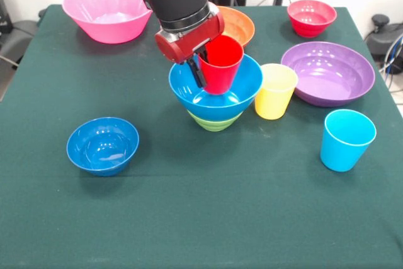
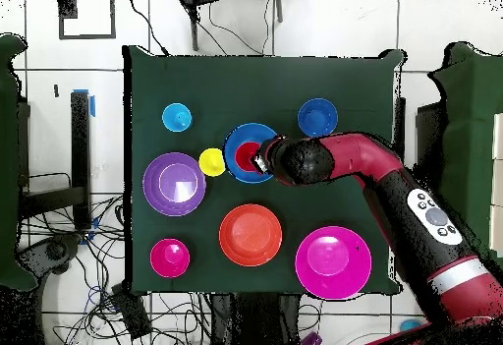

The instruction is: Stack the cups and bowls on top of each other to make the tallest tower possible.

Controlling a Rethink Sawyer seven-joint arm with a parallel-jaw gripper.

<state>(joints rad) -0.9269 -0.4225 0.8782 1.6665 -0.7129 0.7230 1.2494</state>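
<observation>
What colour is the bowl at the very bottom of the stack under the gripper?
Green: the small green bowl sits beneath the large blue bowl. It shows best in the front view.

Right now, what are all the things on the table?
Red cup: one, in the large blue bowl, gripped.
Large blue bowl: one, on the green bowl, mid-table.
Yellow cup: one, beside that stack.
Sky-blue cup: one, front right in the front view.
Small blue bowl: one, front left.
Purple bowl: one, right.
Small red bowl: one, far right.
Orange bowl: one, behind the arm.
Pink bowl: one, far left.
Gripper: one, red-black, fingers on the cup's rim.
</observation>
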